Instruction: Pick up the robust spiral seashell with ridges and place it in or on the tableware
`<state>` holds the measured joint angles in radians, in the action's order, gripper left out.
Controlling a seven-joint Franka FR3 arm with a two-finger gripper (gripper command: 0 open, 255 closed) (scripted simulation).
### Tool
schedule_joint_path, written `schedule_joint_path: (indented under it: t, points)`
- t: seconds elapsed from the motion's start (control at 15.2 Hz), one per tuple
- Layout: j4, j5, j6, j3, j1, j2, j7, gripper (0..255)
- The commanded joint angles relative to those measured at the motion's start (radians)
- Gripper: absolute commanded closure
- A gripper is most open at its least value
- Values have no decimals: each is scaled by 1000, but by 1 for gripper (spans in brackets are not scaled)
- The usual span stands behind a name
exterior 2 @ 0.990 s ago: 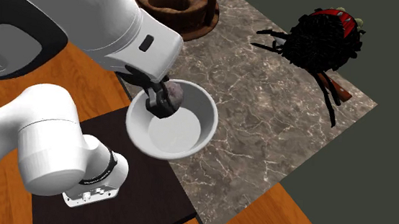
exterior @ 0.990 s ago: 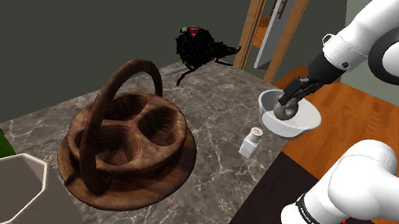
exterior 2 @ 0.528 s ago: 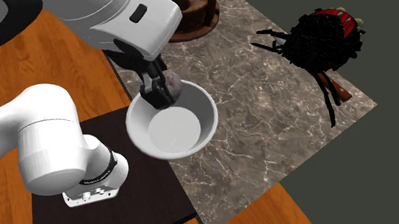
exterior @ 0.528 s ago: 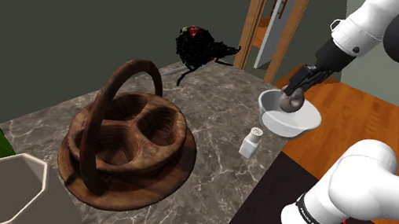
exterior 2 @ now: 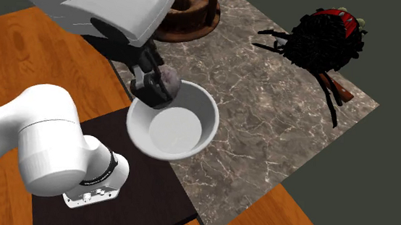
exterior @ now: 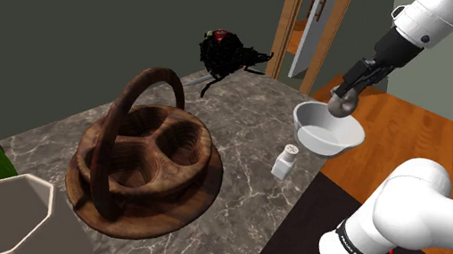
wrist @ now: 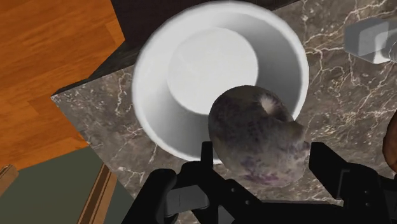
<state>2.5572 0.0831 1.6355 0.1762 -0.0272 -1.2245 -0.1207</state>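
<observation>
Grey-mauve and mottled, the seashell (wrist: 257, 130) was clasped between the fingers of the gripper (wrist: 262, 167), suspended above the white bowl (wrist: 147, 95) near its rim. It appeared rigid, light and brittle; a hold across its rounded body seemed suitable.

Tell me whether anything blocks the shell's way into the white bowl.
Nothing visible does. The gripper holds the seashell just above the rim of the bowl, whose inside is bare. The small shaker stands apart, beside the bowl.
</observation>
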Motion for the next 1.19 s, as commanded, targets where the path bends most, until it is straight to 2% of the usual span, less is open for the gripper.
schedule_joint_path:
  t: [0.0, 0.86, 1.12]
  points:
    - [-2, 25, -5, 33, 9, -3, 28, 255]
    - [206, 57, 109, 66, 39, -95, 40, 255]
    - [213, 59, 114, 68, 40, -98, 40, 255]
